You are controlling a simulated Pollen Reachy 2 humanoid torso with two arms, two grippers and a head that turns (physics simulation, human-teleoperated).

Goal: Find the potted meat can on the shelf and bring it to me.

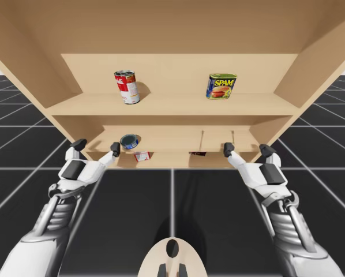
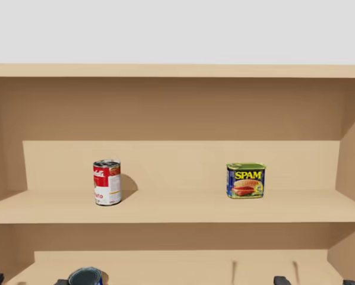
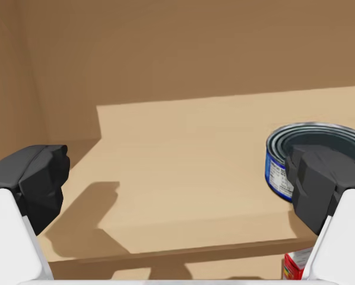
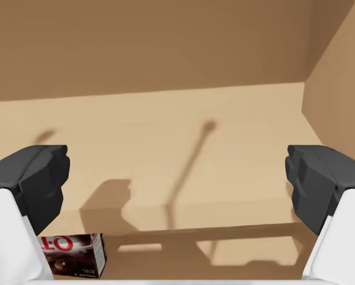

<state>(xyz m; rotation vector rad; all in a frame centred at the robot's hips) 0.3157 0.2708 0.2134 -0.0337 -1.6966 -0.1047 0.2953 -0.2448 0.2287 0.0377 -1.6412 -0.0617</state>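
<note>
Left tool (image 1: 96, 145), right tool (image 1: 246, 150) released, staged at lower shelf (image 1: 172, 156); boxy blue can (image 1: 221, 86) one shelf up, likely right's reach.

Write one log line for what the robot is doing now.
target: blue-and-yellow rectangular metal can on upper wooden shelf, untouched | left gripper: open, empty | right gripper: open, empty

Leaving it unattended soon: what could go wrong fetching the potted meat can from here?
My right gripper, open, sits at the lower shelf, while the blue-and-yellow boxy can stands on the upper shelf; rising straight could strike that shelf's edge. My left gripper has a finger beside the low blue can; swinging might knock it.
</note>
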